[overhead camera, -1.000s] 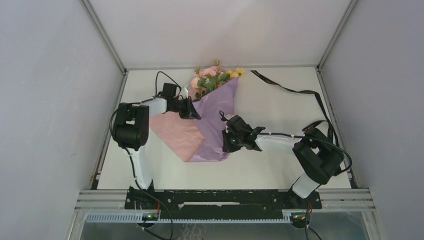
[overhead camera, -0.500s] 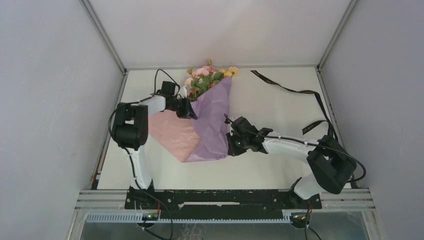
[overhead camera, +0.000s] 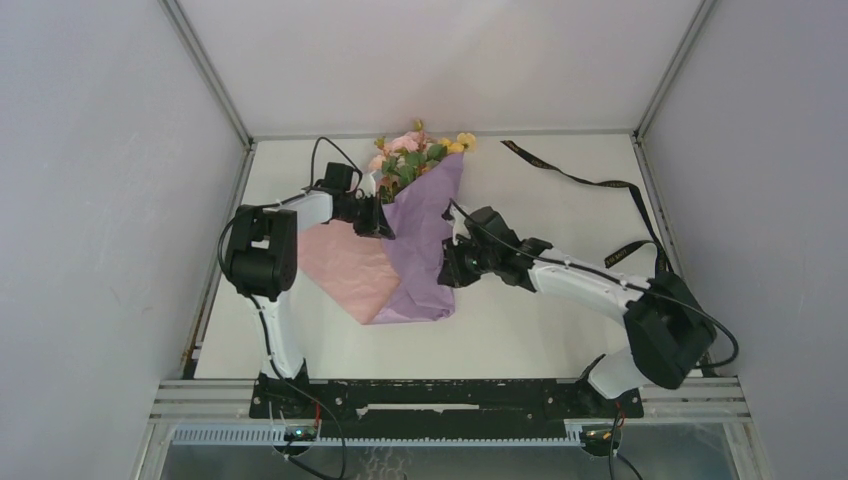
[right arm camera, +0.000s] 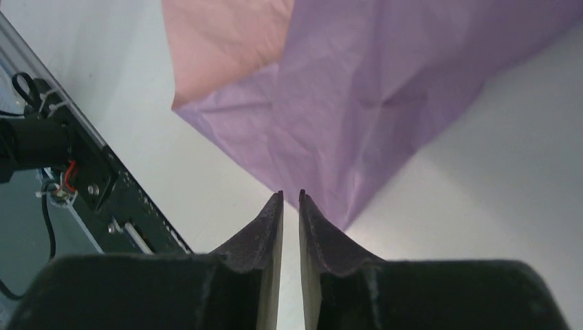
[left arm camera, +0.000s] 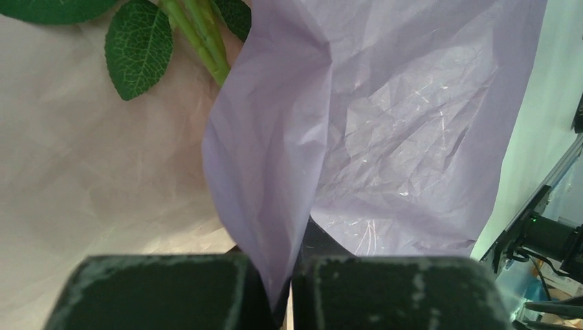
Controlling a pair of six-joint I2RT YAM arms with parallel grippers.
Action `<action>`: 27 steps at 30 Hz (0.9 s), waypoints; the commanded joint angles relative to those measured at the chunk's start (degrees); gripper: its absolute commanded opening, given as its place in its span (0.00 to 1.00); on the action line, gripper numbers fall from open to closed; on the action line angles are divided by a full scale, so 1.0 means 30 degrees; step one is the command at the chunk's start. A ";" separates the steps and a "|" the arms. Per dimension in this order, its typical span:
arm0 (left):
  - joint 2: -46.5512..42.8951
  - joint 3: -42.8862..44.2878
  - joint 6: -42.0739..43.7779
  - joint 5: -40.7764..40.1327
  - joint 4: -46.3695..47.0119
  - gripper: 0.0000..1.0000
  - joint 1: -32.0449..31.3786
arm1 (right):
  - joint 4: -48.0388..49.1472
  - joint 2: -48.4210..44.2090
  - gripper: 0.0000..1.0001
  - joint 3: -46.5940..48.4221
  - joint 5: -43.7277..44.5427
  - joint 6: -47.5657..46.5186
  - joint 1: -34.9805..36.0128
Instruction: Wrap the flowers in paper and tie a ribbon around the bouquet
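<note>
Flowers: the flowers (overhead camera: 415, 150), pink and yellow, lie at the far edge of the counter (overhead camera: 540, 330), left of centre. They have slid a little to the left since a second ago. Their green stems (left arm camera: 199, 34) lie on the pale pink side of the paper.
Paper: the paper (overhead camera: 425, 245) is spread on the counter nearer than the blossoms. Its lilac flap is folded over the stems, and the pink reverse shows to the left. From above, the flap looks narrower than it did a second ago.
Left arm: the left fingers (left arm camera: 306, 271) are closed on a raised fold of the lilac flap, near the stems. They have hardly moved.
Right arm: the right fingers (right arm camera: 276, 210) stand a narrow slit apart with nothing between them, tips just beside the flap's right edge. I cannot tell whether they touch it. Half a second ago they were lower. The elbow has swung out toward the right wall.
Ribbon: the ribbon (overhead camera: 580, 178) lies loose on the right of the counter. It runs from the far edge to a loop by the right arm, apart from the paper, and has not changed.
Surface: the counter is white and matte.
Room: plain pale walls (overhead camera: 100, 200) close three sides, with metal corner posts. A black rail (overhead camera: 440, 400) at the near edge carries both arm bases.
</note>
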 commanded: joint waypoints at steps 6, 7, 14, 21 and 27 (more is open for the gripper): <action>-0.0376 0.1452 0.1515 -0.1503 -0.0994 0.00 -0.0074 | 0.2137 0.3790 0.17 -0.1430 -0.0037 0.0300 -0.0421; -0.0339 0.1516 0.1602 -0.1561 -0.1031 0.00 -0.0073 | 0.2116 0.3366 0.17 -0.2170 0.0030 0.0496 -0.0459; -0.0015 0.1570 0.1619 -0.1112 -0.1044 0.00 -0.0289 | -0.0513 -0.1874 0.19 -0.3582 0.0193 0.0743 -0.1281; -0.0044 0.1160 0.1354 -0.0768 -0.0784 0.00 -0.0337 | 0.2137 -0.0657 0.20 0.0194 -0.2394 0.0900 -0.4105; 0.0210 0.0670 0.1183 -0.0215 -0.0735 0.00 -0.0350 | 0.4014 0.6513 0.18 0.5893 -0.5316 0.1377 -0.4213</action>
